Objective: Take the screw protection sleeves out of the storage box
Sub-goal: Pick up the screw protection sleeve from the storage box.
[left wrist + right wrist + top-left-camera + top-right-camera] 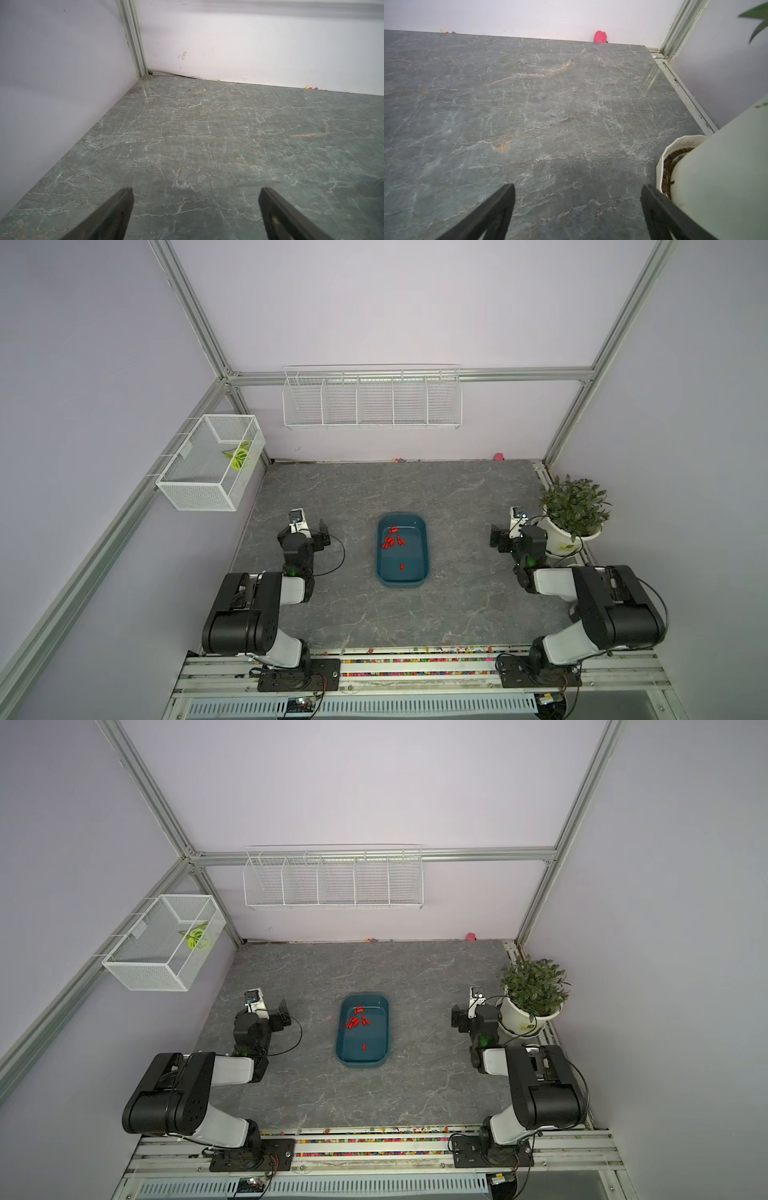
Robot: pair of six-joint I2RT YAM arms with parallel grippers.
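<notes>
The storage box (pixel 401 514) (pixel 365 994) is a dark teal tub in the middle of the grey marbled table. Inside it, several red screw protection sleeves (pixel 390 540) (pixel 356 1020) lie bunched in the far half. One lone sleeve (pixel 401 567) (pixel 364 1047) lies nearer the front wall. My left gripper (pixel 308 526) (pixel 196 190) rests open to the box's left, with only bare table between its fingers. My right gripper (pixel 510 529) (pixel 578 187) rests open to the box's right, also holding nothing. The box is out of sight in both wrist views.
A potted plant (pixel 573 506) in a white pot (pixel 726 166) stands close beside the right gripper. A wire basket (pixel 208 464) hangs on the left wall and a wire rack (pixel 372 402) on the back wall. A pink object (pixel 600 36) lies at the back edge. Coloured beads (pixel 415 660) line the front rail.
</notes>
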